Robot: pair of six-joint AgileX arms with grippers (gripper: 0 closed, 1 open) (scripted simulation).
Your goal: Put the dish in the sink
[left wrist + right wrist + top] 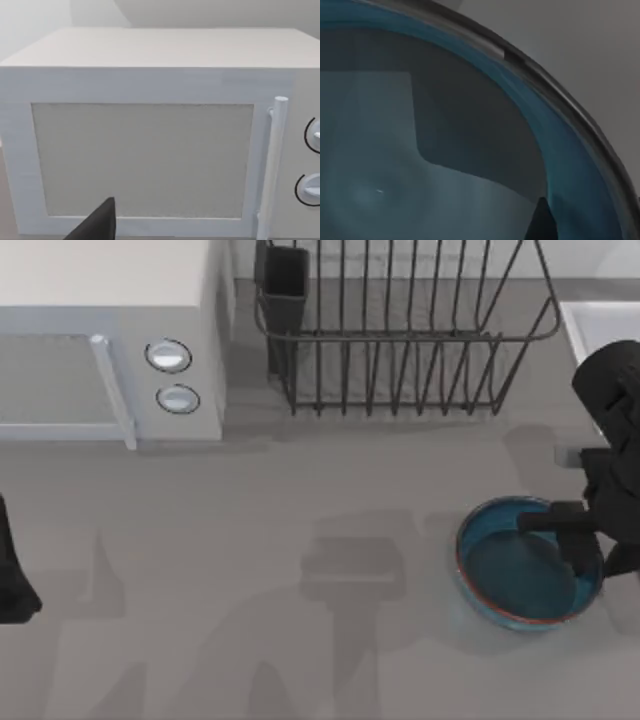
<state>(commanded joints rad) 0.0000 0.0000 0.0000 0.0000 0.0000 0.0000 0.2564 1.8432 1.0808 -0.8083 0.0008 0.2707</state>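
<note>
The dish is a round blue bowl with a reddish-brown rim, resting on the table at the right front. My right gripper hangs low over the dish's right half, open, with its dark fingers apart astride the right rim. Close up in the right wrist view, the dish shows its blue inside and rim, with one fingertip inside the bowl. The sink shows as a pale rim corner at the far right. My left arm is parked at the table's left edge, one finger showing off-centre.
A white microwave stands at the back left, its door facing the left wrist camera. A black wire dish rack stands at the back middle, between the microwave and the sink. Bare grey table lies left of the dish.
</note>
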